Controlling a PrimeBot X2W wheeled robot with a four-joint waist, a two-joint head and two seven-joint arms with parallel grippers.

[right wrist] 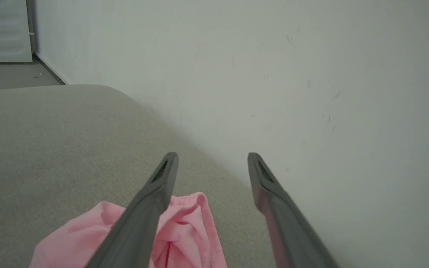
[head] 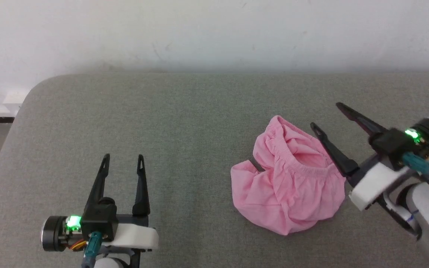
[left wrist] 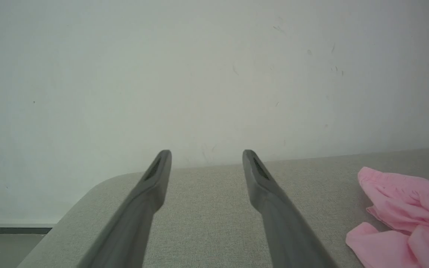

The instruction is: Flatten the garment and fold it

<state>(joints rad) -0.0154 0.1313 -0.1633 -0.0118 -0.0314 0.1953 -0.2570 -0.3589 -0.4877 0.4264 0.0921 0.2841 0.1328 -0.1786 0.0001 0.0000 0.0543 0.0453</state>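
crumpled pink garment (head: 287, 186) right of centre on bench (head: 184, 111), right gripper (head: 325, 114) fingers spread just beside it, left gripper (head: 123, 156) fingers spread, well apart

Bright, even diffuse light; head view sharp; faint shadow low on wall (head: 214, 37), 12 o'clock; fingers (right wrist: 292, 230) of right claw (right wrist: 212, 155) blurred toward 6 o'clock.

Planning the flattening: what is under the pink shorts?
The shorts lie crumpled on the grey cushion, which shows all around them. Whatever lies beneath the heap itself is covered.

plain pink garment (head: 285, 186) (unpatterned), grey couch (head: 162, 123)
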